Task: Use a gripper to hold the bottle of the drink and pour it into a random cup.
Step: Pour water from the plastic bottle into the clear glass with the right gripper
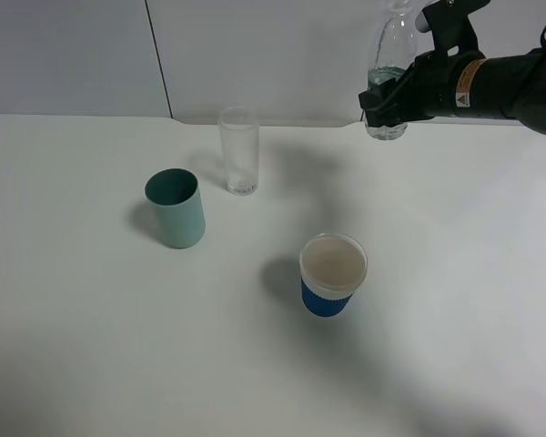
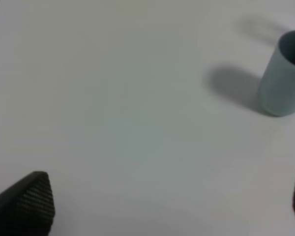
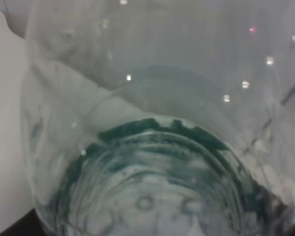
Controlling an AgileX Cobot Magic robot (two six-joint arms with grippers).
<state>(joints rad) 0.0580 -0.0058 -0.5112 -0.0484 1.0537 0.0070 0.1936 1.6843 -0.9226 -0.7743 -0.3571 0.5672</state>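
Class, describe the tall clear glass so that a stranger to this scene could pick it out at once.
Start at the white table, then look toward its far edge. The glass stands there upright, behind the teal cup and the blue-sleeved paper cup. Of the three, it alone is see-through, tall and narrow.

A lab-style test bench: bare white table (image 1: 73, 319) backed by plain white wall panels (image 1: 73, 55).
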